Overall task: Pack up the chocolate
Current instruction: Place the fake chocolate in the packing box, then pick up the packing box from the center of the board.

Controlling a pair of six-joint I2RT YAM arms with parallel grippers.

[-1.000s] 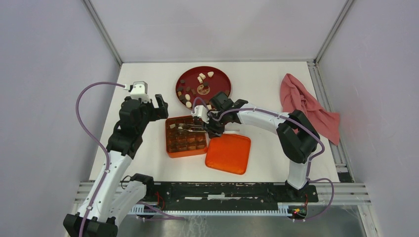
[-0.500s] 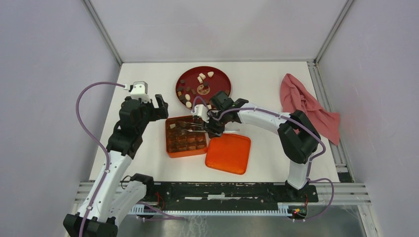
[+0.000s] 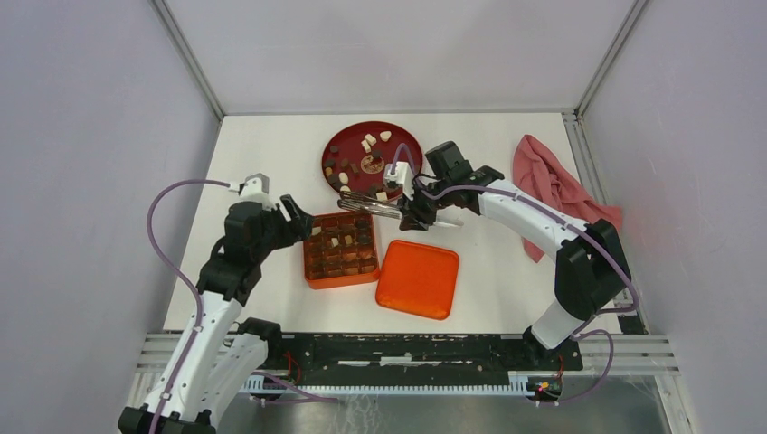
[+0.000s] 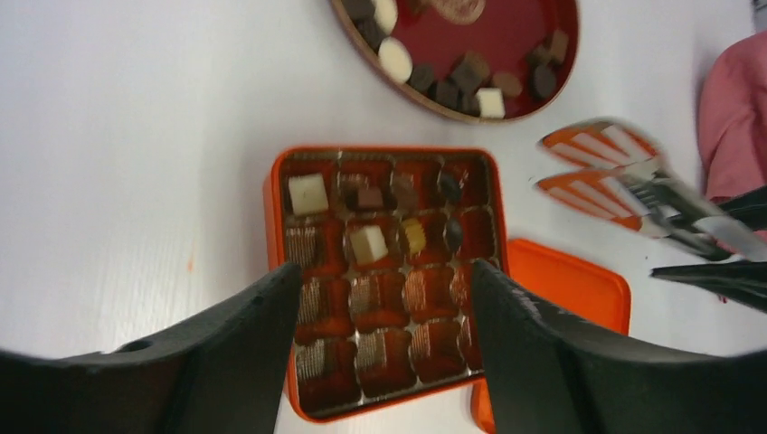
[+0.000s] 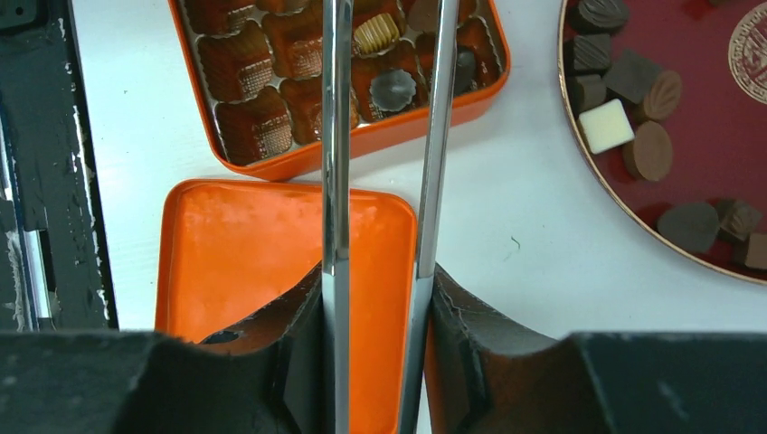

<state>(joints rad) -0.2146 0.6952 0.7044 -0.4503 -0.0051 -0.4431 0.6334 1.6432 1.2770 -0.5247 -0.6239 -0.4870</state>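
Okay, right gripper [image 5: 375, 298], clamped on tongs [image 3: 366, 201], swung off the box [image 3: 339, 284] toward the plate [image 3: 404, 149]. Probably the next chocolate [image 3: 366, 143] pick. Left gripper [image 4: 384, 276] was apart and empty beside the box.

This looks like a robotics lab cell, not a kitchen. A bare white table [image 3: 271, 154] is boxed in by plain pale walls [image 3: 90, 136] and aluminium framing [image 3: 188, 59]. The left arm [image 3: 210, 312] and right arm [image 3: 525, 212] are bolted to a black rail [image 3: 407, 348] at its near edge.
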